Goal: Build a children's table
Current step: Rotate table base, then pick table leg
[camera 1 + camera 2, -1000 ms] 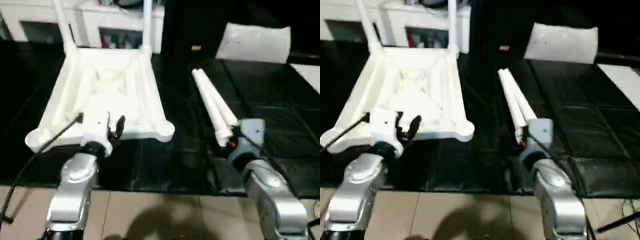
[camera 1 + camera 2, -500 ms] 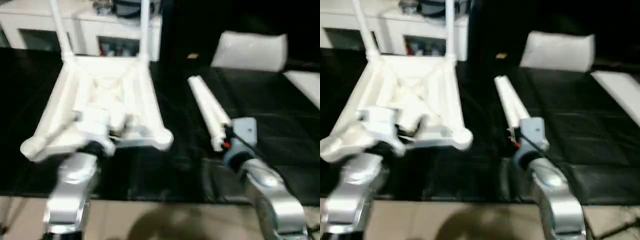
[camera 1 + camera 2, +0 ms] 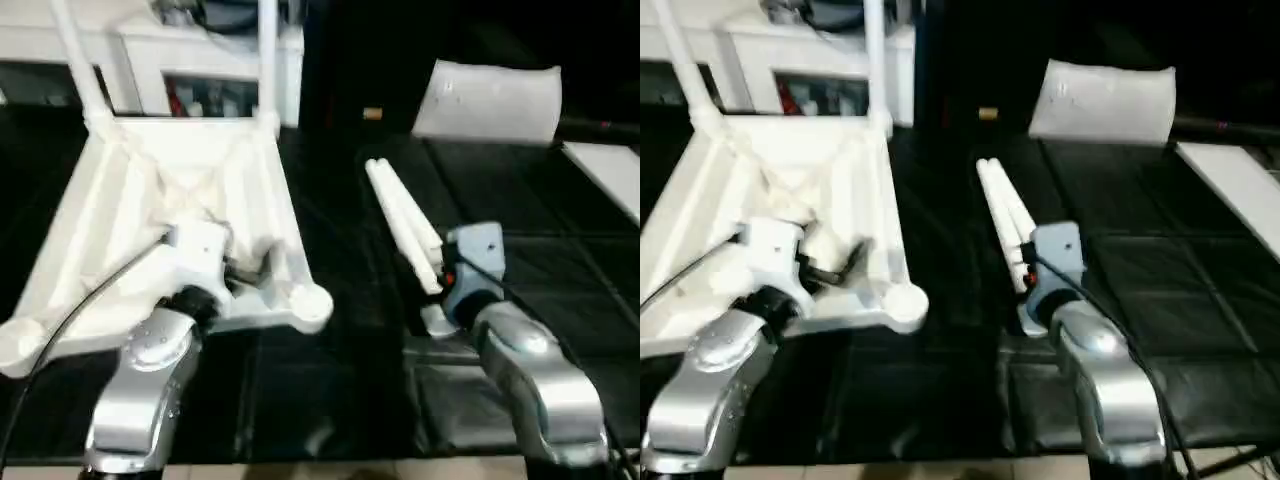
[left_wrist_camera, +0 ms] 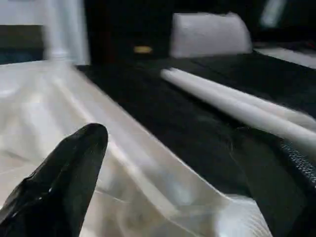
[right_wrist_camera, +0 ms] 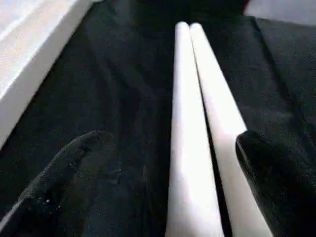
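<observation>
The tabletop (image 3: 190,215) is lying upside down on the black surface (image 3: 560,290), ribbed underside facing up, on the robot's left. 2 legs (image 3: 268,50) are already standing upright in its far corner sockets, so about half the job looks done. The near right socket (image 3: 310,305) is sitting empty, and the near left corner appears empty too. The other 2 legs (image 3: 405,225) are lying side by side, touching, on the surface to the right of the tabletop.

The left gripper (image 4: 163,168) is hovering over the tabletop's near right rim with its fingers (image 4: 69,173) spread wide, gripping nothing. The right gripper (image 5: 170,182) is reaching over the near ends of the loose legs, its fingers (image 5: 266,173) wide apart and straddling the pair, not yet closing. What remains, by my reading, is picking up each loose leg and seating it.
</observation>
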Robot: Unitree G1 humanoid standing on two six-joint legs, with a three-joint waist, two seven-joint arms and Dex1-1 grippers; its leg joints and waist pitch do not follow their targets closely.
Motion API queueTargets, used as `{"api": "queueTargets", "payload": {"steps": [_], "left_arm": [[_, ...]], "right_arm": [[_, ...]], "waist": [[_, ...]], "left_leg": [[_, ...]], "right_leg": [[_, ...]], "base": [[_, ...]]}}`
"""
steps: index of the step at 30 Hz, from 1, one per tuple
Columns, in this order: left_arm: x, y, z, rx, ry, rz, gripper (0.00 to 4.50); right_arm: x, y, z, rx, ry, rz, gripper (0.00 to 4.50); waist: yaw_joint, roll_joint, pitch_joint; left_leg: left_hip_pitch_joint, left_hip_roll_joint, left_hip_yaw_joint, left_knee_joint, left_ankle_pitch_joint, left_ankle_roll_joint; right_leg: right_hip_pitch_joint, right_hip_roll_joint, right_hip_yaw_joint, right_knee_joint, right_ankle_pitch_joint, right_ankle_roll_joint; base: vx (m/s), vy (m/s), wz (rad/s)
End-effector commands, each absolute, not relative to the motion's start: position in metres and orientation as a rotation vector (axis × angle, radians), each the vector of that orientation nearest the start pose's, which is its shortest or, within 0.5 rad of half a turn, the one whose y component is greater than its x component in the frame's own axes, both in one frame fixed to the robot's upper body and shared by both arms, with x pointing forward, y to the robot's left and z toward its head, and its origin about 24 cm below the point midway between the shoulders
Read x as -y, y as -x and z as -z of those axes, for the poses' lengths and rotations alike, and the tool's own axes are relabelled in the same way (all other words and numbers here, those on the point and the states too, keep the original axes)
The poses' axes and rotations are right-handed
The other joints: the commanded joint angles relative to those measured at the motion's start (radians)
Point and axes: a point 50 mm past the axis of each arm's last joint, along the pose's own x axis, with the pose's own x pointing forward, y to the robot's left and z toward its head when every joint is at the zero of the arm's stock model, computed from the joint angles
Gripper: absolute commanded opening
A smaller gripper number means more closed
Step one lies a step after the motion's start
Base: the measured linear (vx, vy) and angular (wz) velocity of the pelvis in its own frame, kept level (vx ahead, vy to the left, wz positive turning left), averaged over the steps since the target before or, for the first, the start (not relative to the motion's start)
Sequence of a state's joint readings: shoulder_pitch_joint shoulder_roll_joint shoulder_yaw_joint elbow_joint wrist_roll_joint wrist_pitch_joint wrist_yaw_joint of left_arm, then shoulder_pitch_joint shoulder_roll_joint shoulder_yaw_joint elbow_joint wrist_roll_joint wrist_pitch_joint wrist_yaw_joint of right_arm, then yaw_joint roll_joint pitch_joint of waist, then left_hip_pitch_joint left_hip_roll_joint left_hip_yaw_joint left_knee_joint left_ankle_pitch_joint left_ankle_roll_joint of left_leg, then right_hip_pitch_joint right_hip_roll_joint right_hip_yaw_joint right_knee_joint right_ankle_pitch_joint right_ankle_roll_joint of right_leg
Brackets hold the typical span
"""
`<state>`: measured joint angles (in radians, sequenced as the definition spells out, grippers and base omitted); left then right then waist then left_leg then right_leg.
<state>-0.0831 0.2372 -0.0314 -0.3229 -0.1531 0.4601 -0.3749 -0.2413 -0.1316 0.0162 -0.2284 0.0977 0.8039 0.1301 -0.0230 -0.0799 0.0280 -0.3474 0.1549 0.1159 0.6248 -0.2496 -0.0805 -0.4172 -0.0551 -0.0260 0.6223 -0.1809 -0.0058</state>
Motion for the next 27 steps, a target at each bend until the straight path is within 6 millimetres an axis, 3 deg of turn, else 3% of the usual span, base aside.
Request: {"api": "queueTargets", "payload": {"steps": [1, 2, 3, 6, 7, 9, 19, 23, 24, 27], "left_arm": [[-0.142, -0.255, -0.096, -0.105, -0.118, 0.539, 4.46], [-0.142, -0.255, -0.097, -0.112, -0.129, 0.556, 4.46], [-0.142, -0.256, -0.097, -0.119, -0.134, 0.575, 4.46], [-0.141, -0.256, -0.102, -0.141, -0.141, 0.664, 4.46], [-0.141, -0.256, -0.102, -0.146, -0.145, 0.678, 4.46], [-0.143, -0.254, -0.107, -0.163, -0.158, 0.738, 4.46], [-0.148, -0.251, -0.113, -0.186, -0.169, 0.782, 4.46], [-0.144, -0.243, -0.114, -0.22, -0.168, 0.879, 4.46], [-0.143, -0.241, -0.114, -0.223, -0.168, 0.893, 4.46], [-0.141, -0.24, -0.115, -0.226, -0.168, 0.901, 4.46]], "right_arm": [[0.148, -0.288, -0.081, -0.383, 0.055, -0.189, 4.5], [0.148, -0.291, -0.081, -0.392, 0.056, -0.189, 4.5], [0.148, -0.296, -0.082, -0.399, 0.065, -0.189, 4.5], [0.147, -0.309, -0.08, -0.443, 0.09, -0.208, 4.5], [0.148, -0.312, -0.08, -0.45, 0.096, -0.208, 4.5], [0.148, -0.325, -0.078, -0.476, 0.124, -0.215, 4.5], [0.15, -0.349, -0.07, -0.545, 0.112, -0.229, 4.5], [0.147, -0.357, -0.06, -0.606, 0.078, -0.241, 4.5], [0.147, -0.358, -0.057, -0.617, 0.078, -0.228, 4.5], [0.147, -0.361, -0.055, -0.632, 0.053, -0.205, 4.5]], "waist": [[-0.002, 0.023, -0.026], [-0.002, 0.023, -0.026], [-0.009, 0.025, -0.02], [-0.009, 0.028, -0.02], [-0.007, 0.037, -0.021], [-0.009, 0.035, -0.021], [-0.002, 0.034, -0.029], [0.0, 0.036, -0.036], [0.0, 0.034, -0.038], [0.004, 0.033, -0.043]], "left_leg": [[0.002, 0.045, 0.009, -0.084, -0.219, -0.002], [0.002, 0.045, 0.009, -0.084, -0.219, -0.002], [0.006, 0.04, 0.007, -0.084, -0.31, -0.028], [0.011, 0.035, 0.006, -0.079, -0.333, -0.035], [0.01, 0.035, 0.005, -0.081, -0.324, -0.035], [-0.003, 0.039, 0.003, -0.085, -0.308, -0.034], [-0.011, 0.041, 0.016, -0.078, -0.226, -0.026], [-0.015, 0.047, 0.02, -0.078, -0.188, -0.026], [-0.021, 0.047, 0.02, -0.077, -0.158, -0.024], [-0.022, 0.044, 0.028, -0.071, -0.084, -0.014]], "right_leg": [[0.055, -0.052, 0.036, -0.084, -0.323, -0.137], [0.055, -0.052, 0.036, -0.084, -0.323, -0.137], [0.043, -0.048, 0.031, -0.097, -0.486, -0.09], [0.033, -0.05, 0.026, -0.113, -0.568, -0.048], [0.036, -0.052, 0.027, -0.112, -0.555, -0.05], [0.043, -0.054, 0.017, -0.108, -0.522, -0.063], [0.043, -0.055, 0.016, -0.098, -0.448, -0.103], [0.046, -0.056, 0.019, -0.077, -0.333, -0.155], [0.052, -0.055, 0.02, -0.071, -0.286, -0.171], [0.058, -0.054, 0.022, -0.061, -0.184, -0.203]], "base": [[-0.094, -0.012, -0.01], [-0.094, -0.016, 0.01], [-0.094, -0.016, 0.01], [-0.081, -0.007, 0.02], [-0.063, -0.008, 0.03], [-0.073, -0.006, -0.02], [-0.006, -0.001, 0.0], [0.0, 0.0, 0.0], [0.0, 0.0, 0.0], [0.053, -0.007, 0.02]]}}
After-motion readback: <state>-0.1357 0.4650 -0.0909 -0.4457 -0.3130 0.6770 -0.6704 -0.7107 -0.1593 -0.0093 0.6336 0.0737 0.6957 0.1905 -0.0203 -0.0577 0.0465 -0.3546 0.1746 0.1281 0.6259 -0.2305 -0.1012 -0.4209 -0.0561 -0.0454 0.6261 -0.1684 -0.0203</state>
